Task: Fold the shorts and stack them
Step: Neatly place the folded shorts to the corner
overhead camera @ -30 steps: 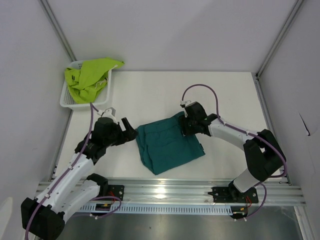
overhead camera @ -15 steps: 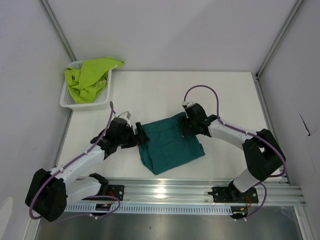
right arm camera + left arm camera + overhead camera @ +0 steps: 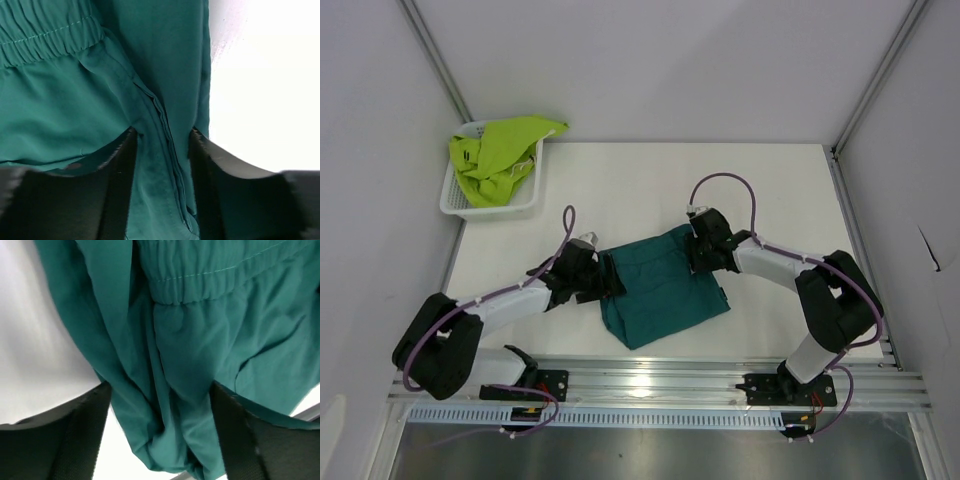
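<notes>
On table (image 3: 620,185), teal shorts (image 3: 660,290) inside left tool (image 3: 157,405), right tool (image 3: 162,135), clamping unclear

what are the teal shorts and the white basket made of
Teal shorts: thin, matte woven cloth, perhaps a light synthetic or cotton. It falls in soft creases, with a gathered elastic waistband and stitched seams. Basket: looks like white moulded plastic, judging by its stiff mesh walls and smooth rim.

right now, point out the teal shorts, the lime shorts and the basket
teal shorts (image 3: 660,290), top view, middle of the cloth
lime shorts (image 3: 505,150), top view, top fold
basket (image 3: 495,211), top view, near wall
</notes>
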Robot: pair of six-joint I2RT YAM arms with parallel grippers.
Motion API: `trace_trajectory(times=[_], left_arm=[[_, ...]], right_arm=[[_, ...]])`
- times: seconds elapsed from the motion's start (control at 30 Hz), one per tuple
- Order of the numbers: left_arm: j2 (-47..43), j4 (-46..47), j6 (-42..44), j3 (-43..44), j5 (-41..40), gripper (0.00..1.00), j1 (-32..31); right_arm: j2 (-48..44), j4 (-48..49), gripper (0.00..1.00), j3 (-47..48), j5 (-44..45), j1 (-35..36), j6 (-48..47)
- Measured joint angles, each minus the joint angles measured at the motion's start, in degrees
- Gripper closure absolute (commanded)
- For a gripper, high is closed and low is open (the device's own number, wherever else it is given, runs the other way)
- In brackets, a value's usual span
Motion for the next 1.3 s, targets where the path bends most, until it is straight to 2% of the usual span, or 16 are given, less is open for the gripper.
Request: trace_trajectory(times=[0.17,0.23,0.37,0.63,0.93,1.03,1.07,1.13,1.17,1.2,1.27,1.3], left_arm=[[4.63,3.39,-1.77,0.81,-0.7,0.44,-2.36],[5.33,4.44,-2.47,0.81,-1.57,0.48,-3.21],[5.51,4.85,-3.54,0.81,-3.3,0.56,-4.44],[8.61,5.29,-4.24,2.78,-4.76,0.64,-7.58],[20.85,4.94,-6.67,15.5,-9.25,0.66,-17.84],[25.97,4.76,-7.69,21.42,-10.51,0.66,-21.73],[28.26,4.57,-8.24,24.3,-10.95,0.66,-23.32],[32.06,5.01,-8.85,28.76,-11.52,0.67,-26.03],[34.07,4.52,-9.33,31.34,-11.67,0.67,-27.41],[36.09,4.24,-9.73,34.16,-11.91,0.66,-28.79],[39.93,3.98,-10.03,39.63,-12.39,0.62,-31.32],[41.72,3.87,-10.19,42.25,-12.48,0.59,-32.48]], right_arm=[[0.0,0.28,0.7,-0.33,0.31,-0.02,0.22],[0.0,0.28,0.72,-0.35,0.31,-0.02,0.33],[0.0,0.33,0.87,-0.44,0.31,-0.04,0.57],[0.0,-1.38,0.98,-0.42,3.98,-0.22,1.6],[-0.5,-8.81,1.0,-0.46,14.21,-5.88,6.91],[-1.77,-11.19,0.92,-0.83,17.9,-9.88,9.18],[-2.27,-12.48,0.77,-0.85,19.61,-11.41,10.08],[-3.58,-14.69,0.62,-1.07,23.15,-14.14,11.8],[-4.79,-15.54,0.36,-1.55,25.27,-15.82,12.94],[-6.47,-16.28,0.22,-2.29,27.43,-17.22,14.58],[-11.06,-18.8,0.03,-4.09,31.39,-19.93,17.27],[-13.64,-20.0,0.01,-4.85,33.05,-21.05,18.56]])
